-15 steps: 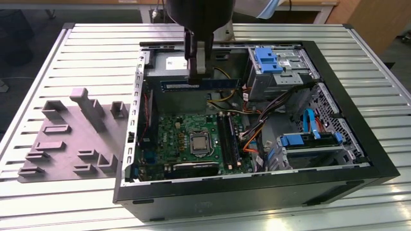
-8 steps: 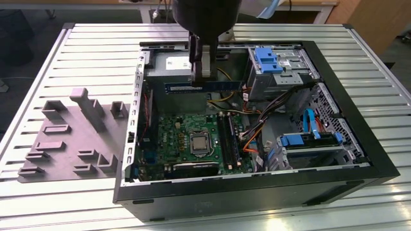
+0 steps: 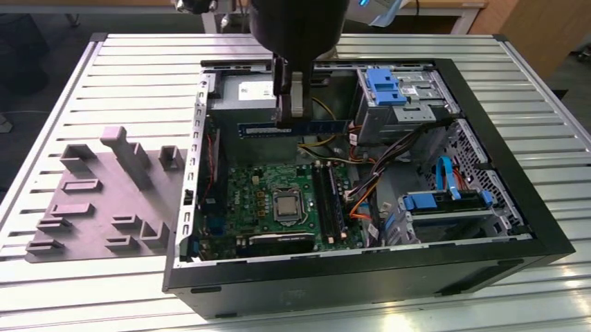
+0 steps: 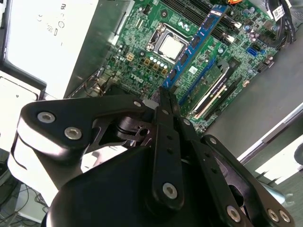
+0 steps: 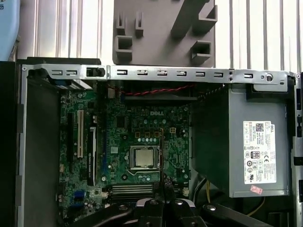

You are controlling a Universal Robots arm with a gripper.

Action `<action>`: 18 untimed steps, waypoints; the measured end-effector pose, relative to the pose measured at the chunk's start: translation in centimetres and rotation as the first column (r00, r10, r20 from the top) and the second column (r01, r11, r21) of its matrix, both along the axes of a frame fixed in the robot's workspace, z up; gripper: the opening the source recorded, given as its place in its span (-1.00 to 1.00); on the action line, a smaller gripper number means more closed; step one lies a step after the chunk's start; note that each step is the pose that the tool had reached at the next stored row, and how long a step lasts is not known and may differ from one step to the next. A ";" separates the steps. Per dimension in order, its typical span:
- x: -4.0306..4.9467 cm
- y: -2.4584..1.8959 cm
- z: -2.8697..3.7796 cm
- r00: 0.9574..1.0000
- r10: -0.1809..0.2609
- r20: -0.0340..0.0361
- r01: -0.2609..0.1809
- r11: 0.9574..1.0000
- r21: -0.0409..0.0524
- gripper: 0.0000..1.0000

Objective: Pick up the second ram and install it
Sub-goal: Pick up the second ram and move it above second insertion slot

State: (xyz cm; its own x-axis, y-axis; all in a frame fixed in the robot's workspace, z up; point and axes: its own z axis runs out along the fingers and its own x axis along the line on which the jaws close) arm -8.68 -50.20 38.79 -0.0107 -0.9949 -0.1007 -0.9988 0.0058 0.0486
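My gripper (image 3: 292, 123) hangs over the open computer case (image 3: 517, 207), shut on the second ram (image 3: 323, 129). The ram is a long, narrow blue-and-dark stick, held level above the back of the motherboard (image 3: 263, 187). In the second wrist view the ram (image 4: 196, 42) juts out from the gripper (image 4: 164, 96) over the board, above the memory slots (image 4: 232, 21). In the first wrist view I see the ram (image 5: 162, 151) edge-on, just beside the processor (image 5: 143, 157), rising from the gripper (image 5: 163, 191). The memory slots (image 3: 330, 197) lie below it, on the exterior view's right of the processor (image 3: 287, 206).
A grey holder tray (image 3: 102, 200) with upright blocks lies on the slatted table at the exterior view's left of the case. Inside the case are a power supply (image 5: 246, 151), blue drive brackets (image 3: 388, 86) and loose cables (image 3: 369, 187).
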 end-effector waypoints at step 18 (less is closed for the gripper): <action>0.00 0.00 -0.95 1.000 0.000 0.000 0.000 1.000 0.000 -0.77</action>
State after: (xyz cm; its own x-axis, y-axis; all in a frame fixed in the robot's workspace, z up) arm -8.68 -50.20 37.84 -0.0107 -0.9949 -0.1007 -0.9988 0.0058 0.0486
